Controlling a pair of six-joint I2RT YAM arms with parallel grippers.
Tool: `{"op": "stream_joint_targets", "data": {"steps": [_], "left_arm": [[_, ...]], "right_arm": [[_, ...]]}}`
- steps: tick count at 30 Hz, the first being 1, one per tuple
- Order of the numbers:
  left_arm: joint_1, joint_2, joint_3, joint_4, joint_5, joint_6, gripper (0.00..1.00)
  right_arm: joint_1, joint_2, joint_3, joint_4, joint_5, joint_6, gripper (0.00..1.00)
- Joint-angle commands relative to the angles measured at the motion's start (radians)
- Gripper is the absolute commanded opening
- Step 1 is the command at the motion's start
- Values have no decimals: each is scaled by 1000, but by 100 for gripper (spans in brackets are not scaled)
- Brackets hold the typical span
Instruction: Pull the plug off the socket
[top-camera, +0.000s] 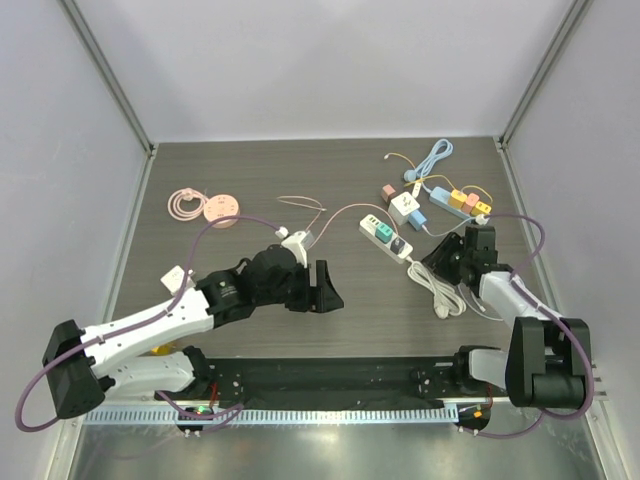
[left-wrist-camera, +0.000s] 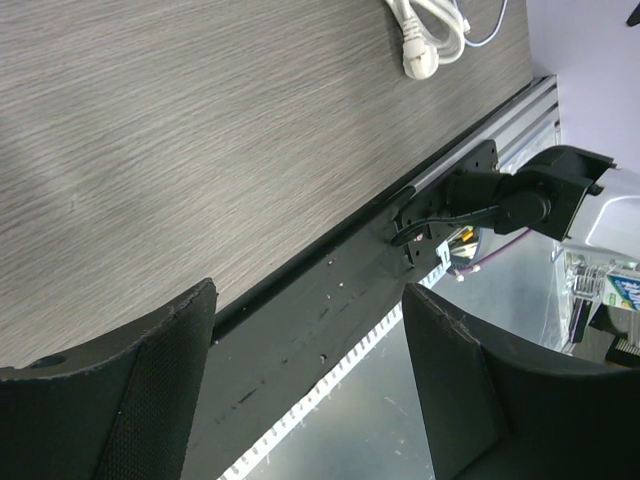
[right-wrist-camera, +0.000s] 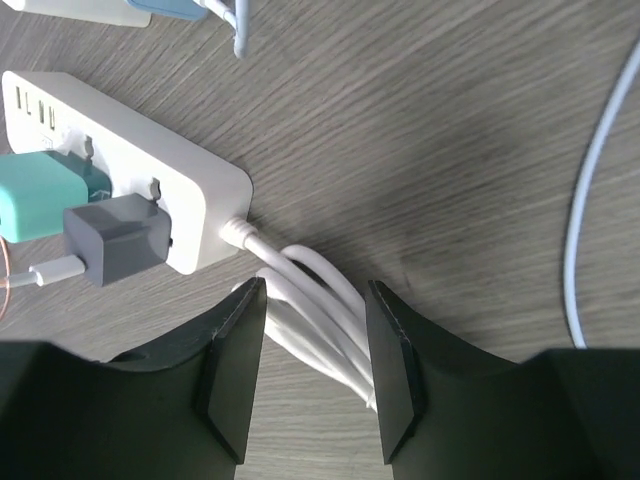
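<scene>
Right tool (right-wrist-camera: 315, 292): flat black fingers straddle the coiled white cable (right-wrist-camera: 300, 262), can't tell if clamped. Just far-left of it, the glossy white strip (right-wrist-camera: 150, 165) carries a boxy grey plug (right-wrist-camera: 118, 240) and a teal plug (right-wrist-camera: 35, 200), both seated. Right arm (top-camera: 500, 290) folded low. Left tool (left-wrist-camera: 310, 300) wide open, empty, over the woodgrain worktop (left-wrist-camera: 200, 120). Left arm (top-camera: 150, 325) stretched low toward centre.

The left end of the power strip (right-wrist-camera: 130, 125) is cut by the edge; whether the right gripper (right-wrist-camera: 312, 300) presses the white cable (right-wrist-camera: 268, 248), we cannot tell.

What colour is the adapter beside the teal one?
Grey adapter, best in right wrist view.
</scene>
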Motion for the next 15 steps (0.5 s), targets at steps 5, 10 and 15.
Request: {"op": "stream_joint_targets", "data": {"steps": [5,10,15], "left_arm": [[-7,20,37,63,-19,1,73],[-7,37,76,40,-45,42,73],[-7,93,145,-20,-93,84,75]], "right_arm": [[3,95,-65,149,-55,-5,50],[56,69,-96,192,-86,59,46],[257,21,-165,239,-63,160,46]]}}
